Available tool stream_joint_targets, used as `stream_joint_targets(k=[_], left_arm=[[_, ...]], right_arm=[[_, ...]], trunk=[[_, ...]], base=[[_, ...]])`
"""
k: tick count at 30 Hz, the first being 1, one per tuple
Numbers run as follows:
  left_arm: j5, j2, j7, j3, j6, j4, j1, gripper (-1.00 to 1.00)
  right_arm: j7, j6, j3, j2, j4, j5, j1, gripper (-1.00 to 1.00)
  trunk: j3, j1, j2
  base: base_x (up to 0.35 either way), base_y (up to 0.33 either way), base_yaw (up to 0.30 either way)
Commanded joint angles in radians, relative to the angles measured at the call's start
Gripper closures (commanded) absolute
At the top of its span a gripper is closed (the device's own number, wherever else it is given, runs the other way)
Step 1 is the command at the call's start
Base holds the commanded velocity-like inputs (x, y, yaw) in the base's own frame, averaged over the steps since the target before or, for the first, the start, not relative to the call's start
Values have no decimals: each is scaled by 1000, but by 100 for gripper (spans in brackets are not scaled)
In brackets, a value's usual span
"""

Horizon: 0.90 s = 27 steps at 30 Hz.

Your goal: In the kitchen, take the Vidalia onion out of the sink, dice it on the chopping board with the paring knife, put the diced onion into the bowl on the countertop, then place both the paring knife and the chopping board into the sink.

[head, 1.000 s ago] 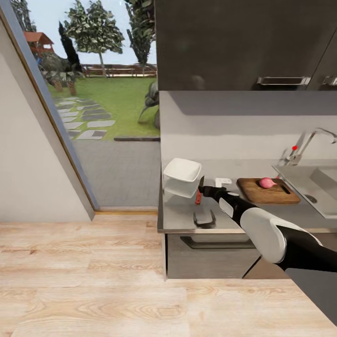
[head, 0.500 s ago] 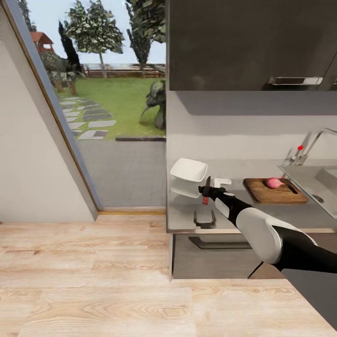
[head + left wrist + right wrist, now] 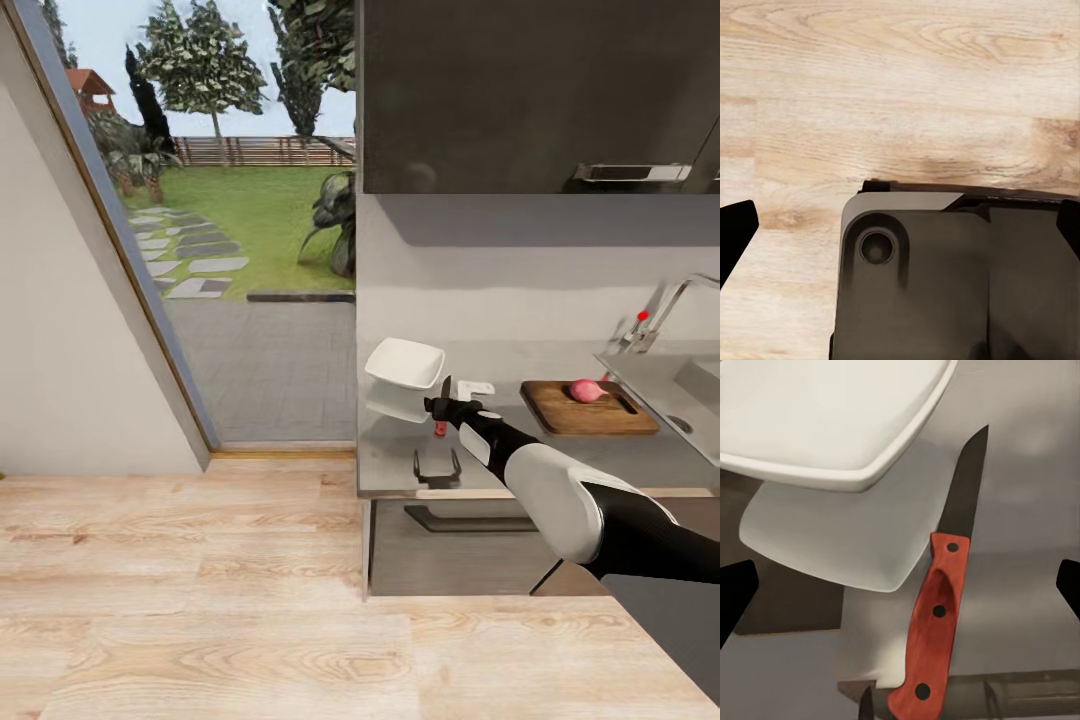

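Overhead, right gripper [image 3: 437, 407] spread above paring knife [image 3: 940, 615] beside bowl [image 3: 405, 363]; left gripper [image 3: 900, 225] apart over floor [image 3: 900, 82].

The smooth grey reflective countertop [image 3: 400, 465] sits right of centre in the head view. On it lie a shallow white squarish bowl [image 3: 404, 363] near its left end, a red-handled paring knife [image 3: 937, 615] just beside it, and a dark brown wooden chopping board [image 3: 588, 410] further right.

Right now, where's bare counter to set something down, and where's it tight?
Free: the countertop strip in front of the chopping board, toward the sink. Crowded: the window end, where the bowl, paring knife and right tool cluster.
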<state>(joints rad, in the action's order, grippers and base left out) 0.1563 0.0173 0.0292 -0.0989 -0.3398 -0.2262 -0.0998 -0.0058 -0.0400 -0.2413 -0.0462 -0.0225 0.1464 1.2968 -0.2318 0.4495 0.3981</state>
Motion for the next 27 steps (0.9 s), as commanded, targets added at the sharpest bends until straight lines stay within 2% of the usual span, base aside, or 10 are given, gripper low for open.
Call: stream_joint_targets(k=[1,11,27], left_arm=[[9,0,3,-9,-4,1,-1,-100],[9,0,3,-9,-4,1,0,-100],[10,0,3,-9,-4,1,0,-100]], right_arm=[[-1,-2,-9,0,1,10,1,-100],[-2,-2,-9,1,1,11,1,-100],[-2,-1,-9,2,1,11,1,-100]], trunk=[[-2,1,2],[-6,1,2],[-26,1,2]], base=[[0,0,0],[0,0,0],[0,0,0]])
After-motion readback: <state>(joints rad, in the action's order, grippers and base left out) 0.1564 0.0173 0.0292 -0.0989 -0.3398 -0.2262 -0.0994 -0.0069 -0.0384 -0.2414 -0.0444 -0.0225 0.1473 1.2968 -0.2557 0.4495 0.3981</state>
